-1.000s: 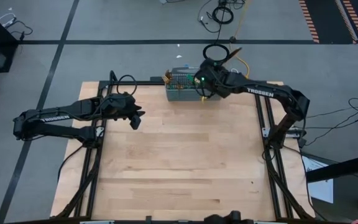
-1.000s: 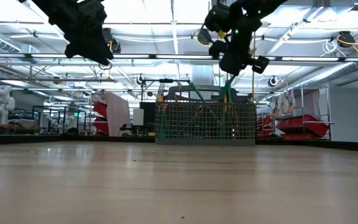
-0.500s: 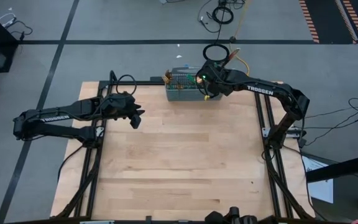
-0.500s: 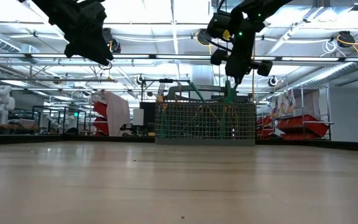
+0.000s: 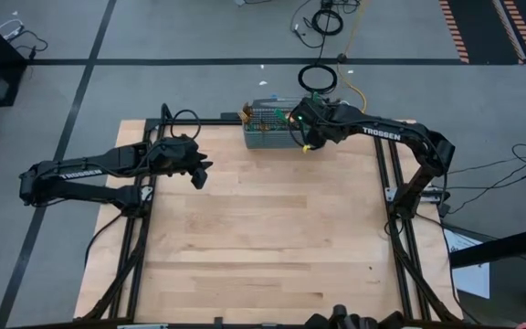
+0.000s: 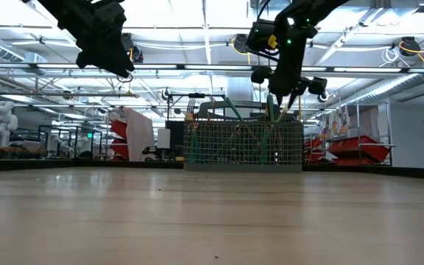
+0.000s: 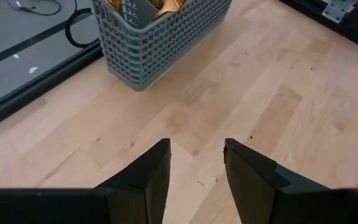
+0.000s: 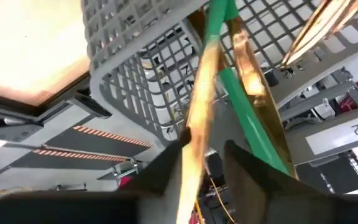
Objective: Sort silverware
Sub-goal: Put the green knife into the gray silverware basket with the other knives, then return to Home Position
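Observation:
The grey mesh caddy (image 5: 268,129) stands at the table's far edge, with gold-headed, teal-handled silverware (image 6: 250,131) upright and leaning inside it. My right gripper (image 6: 285,103) hangs just above the caddy's right end (image 5: 292,131), pointing down, with its fingers apart. In the right wrist view a gold-headed piece with a green handle (image 8: 199,106) runs up between the fingers, close to one finger (image 8: 169,163), over the caddy's compartments (image 8: 143,62). My left gripper (image 5: 199,175) waits open above the table's left part, and its wrist view shows the caddy (image 7: 160,37) ahead. My right gripper has the gold-headed piece (image 8: 191,146) lying along the inner side of one finger, with a gap to the other finger (image 8: 244,165). Whether the finger touches it I cannot tell. The fingers come from above, and the piece points down into the caddy.
Bare wood (image 5: 263,238) fills the middle and near part of the table. Black frame rails (image 5: 386,196) run along the table's sides. Cables (image 5: 318,78) lie on the floor beyond the far edge.
My right gripper has come down toward the caddy's right end, shifting slightly toward the table's right. The green-handled piece hanging below it has gone down with it into the caddy.

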Motion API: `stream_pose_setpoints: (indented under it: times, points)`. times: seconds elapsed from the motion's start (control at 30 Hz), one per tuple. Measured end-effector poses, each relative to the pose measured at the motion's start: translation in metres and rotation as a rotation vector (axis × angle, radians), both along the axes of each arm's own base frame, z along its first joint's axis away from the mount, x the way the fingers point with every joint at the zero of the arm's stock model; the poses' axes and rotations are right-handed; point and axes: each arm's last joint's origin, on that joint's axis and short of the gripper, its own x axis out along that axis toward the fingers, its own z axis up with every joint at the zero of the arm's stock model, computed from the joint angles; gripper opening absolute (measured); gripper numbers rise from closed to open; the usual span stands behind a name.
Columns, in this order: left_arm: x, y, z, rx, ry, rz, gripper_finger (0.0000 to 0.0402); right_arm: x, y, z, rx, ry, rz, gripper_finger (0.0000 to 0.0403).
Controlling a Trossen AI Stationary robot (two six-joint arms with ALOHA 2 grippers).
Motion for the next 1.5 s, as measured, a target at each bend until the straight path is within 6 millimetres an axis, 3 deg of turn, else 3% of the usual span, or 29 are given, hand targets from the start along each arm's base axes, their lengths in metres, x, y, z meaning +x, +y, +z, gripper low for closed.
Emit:
stream_pose_setpoints:
  times: [0.23,0.37,0.5,0.6,0.7,0.77,0.83,0.93,1.1,1.27,1.5]
  points:
    - [0.0,0.0,0.0,0.007,0.001,0.008,0.0154,0.003,0.0,0.002,-0.024,-0.057,-0.023,0.0182]
    - [0.001,0.001,0.001,0.021,-0.01,0.019,0.0154,0.011,0.004,0.015,-0.132,-0.298,-0.128,0.02]
    - [0.006,0.003,0.01,0.084,-0.096,0.004,0.0154,0.004,0.016,0.052,-0.118,-0.62,-0.249,0.0196]
    - [0.016,0.002,0.029,0.206,-0.268,-0.078,0.0154,-0.021,0.037,0.093,0.189,-0.978,-0.335,0.019]
    - [0.019,-0.004,0.054,0.327,-0.492,-0.254,0.0154,-0.065,0.059,0.128,0.706,-1.225,-0.357,0.0185]
    - [0.012,-0.009,0.067,0.379,-0.596,-0.368,0.0154,-0.099,0.073,0.142,0.961,-1.312,-0.36,0.0181]
    - [0.0,-0.013,0.072,0.389,-0.633,-0.398,0.0154,-0.135,0.089,0.145,1.056,-1.369,-0.387,0.0177]
    - [-0.019,-0.016,0.061,0.363,-0.639,-0.39,0.0154,-0.176,0.113,0.127,1.052,-1.452,-0.397,0.0172]
    - [-0.041,-0.022,0.019,0.253,-0.77,-0.346,0.0154,-0.209,0.14,0.074,1.191,-1.708,-0.378,0.0169]
    - [-0.051,-0.027,-0.023,0.154,-0.93,-0.331,0.0154,-0.215,0.144,0.024,1.385,-2.01,-0.324,0.0169]
    - [-0.054,-0.035,-0.069,0.06,-1.027,-0.356,0.0154,-0.2,0.139,-0.051,1.665,-2.067,-0.435,0.0169]
